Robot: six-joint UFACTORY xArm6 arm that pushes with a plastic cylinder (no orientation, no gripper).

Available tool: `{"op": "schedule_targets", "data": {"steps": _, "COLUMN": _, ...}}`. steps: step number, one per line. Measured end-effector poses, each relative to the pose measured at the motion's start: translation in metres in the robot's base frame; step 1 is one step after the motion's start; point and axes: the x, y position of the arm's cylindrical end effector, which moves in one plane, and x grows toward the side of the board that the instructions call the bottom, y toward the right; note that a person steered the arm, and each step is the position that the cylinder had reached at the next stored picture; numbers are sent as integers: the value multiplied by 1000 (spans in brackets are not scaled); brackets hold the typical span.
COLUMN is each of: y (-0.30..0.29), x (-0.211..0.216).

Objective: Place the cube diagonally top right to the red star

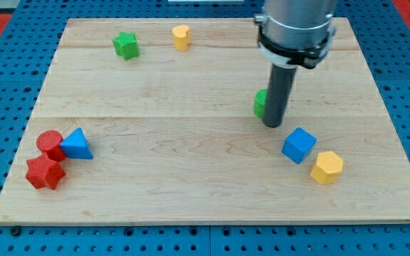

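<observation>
The blue cube lies at the view's lower right, with a yellow hexagonal block just off its lower right corner. The red star lies at the far lower left, pressed against a red cylinder above it. My tip rests on the board just up and to the left of the blue cube, a short gap apart. The rod hides most of a green block right behind it.
A blue triangular block touches the red cylinder on its right. A green star and a yellow heart-shaped block sit near the top edge. The wooden board lies on a blue pegboard.
</observation>
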Motion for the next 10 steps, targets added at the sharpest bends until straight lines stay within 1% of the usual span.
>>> {"op": "schedule_targets", "data": {"steps": 1, "y": 41, "x": 0}}
{"op": "schedule_targets", "data": {"steps": 2, "y": 66, "x": 7}}
{"op": "schedule_targets", "data": {"steps": 3, "y": 69, "x": 39}}
{"op": "schedule_targets", "data": {"steps": 4, "y": 69, "x": 60}}
{"op": "schedule_targets", "data": {"steps": 5, "y": 64, "x": 63}}
{"op": "schedule_targets", "data": {"steps": 7, "y": 35, "x": 59}}
{"op": "schedule_targets", "data": {"steps": 10, "y": 28, "x": 20}}
